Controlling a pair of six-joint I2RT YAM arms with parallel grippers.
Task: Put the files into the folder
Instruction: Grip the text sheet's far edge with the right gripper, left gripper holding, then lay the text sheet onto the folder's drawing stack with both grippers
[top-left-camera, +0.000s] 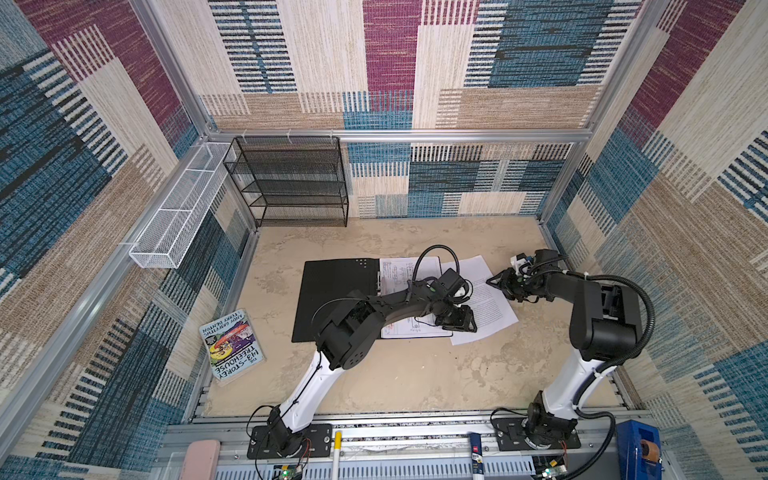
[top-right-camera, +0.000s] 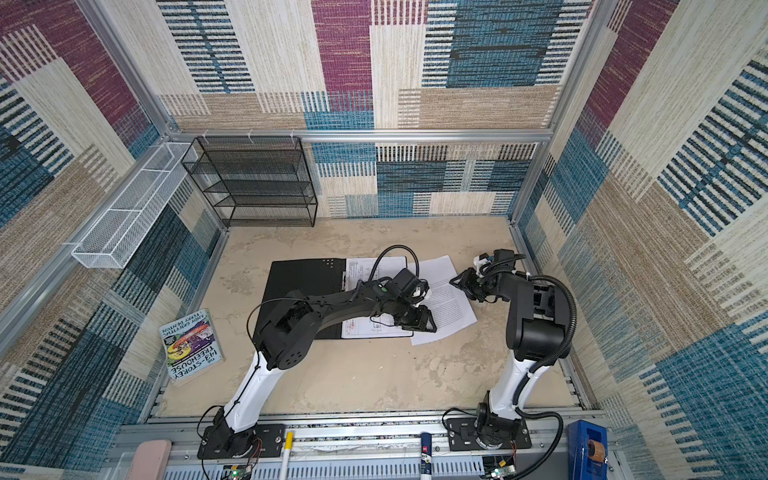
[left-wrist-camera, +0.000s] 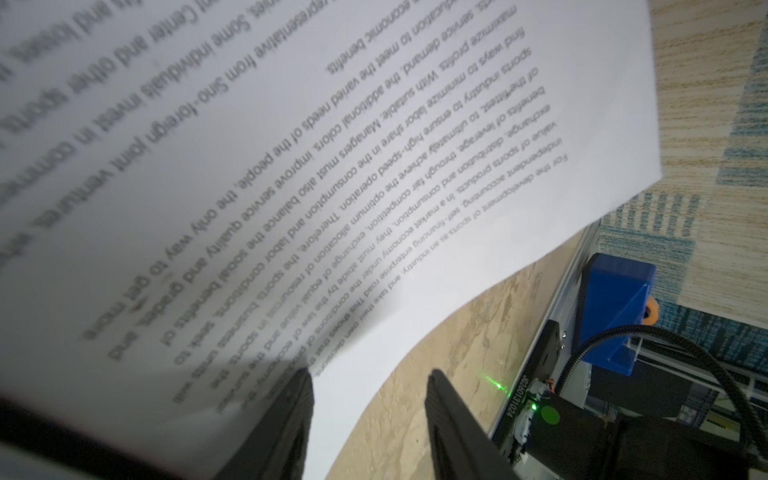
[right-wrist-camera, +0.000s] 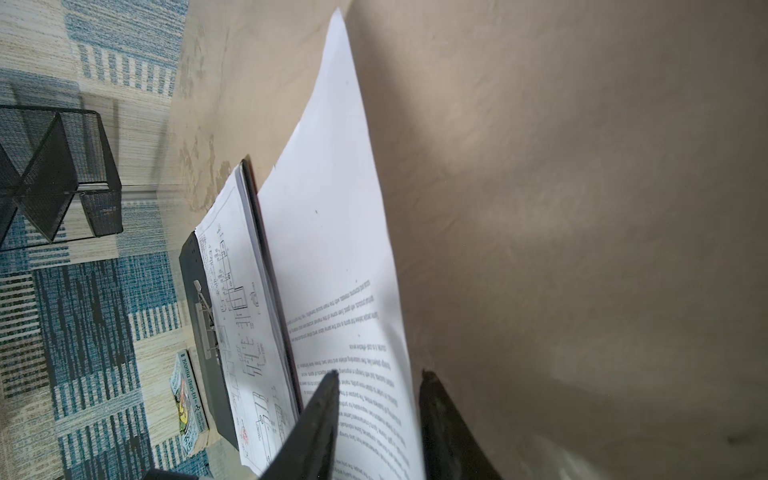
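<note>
1. Right tool (right-wrist-camera: 378, 374): jaws narrow but gapped, straddling the long edge of the loose sheet (right-wrist-camera: 332, 232). One finger sits over the print, the other past the edge above the counter (right-wrist-camera: 582, 208). If we close with the edge this shallow, we pinch a sliver and it slips out.
2. Left tool (left-wrist-camera: 370, 374): about half open, with nothing clamped that we can see. The sheet bows up across one finger. If we close on that curl we crease it, and if the two tools pull out of sync we tear it.
3. The loose sheet lies askew against the right edge of the folder (top-left-camera: 332, 299), mostly on the counter. If we move it unsquared, it lands crooked with a corner sticking out.
4. Filed sheets (top-left-camera: 395, 274) sit on the folder's right half beside the clip (right-wrist-camera: 205, 328). A low drag could snag their edges and shove them out of line.
5. The left arm spans the open folder, so a careless sweep could shift it.
</note>
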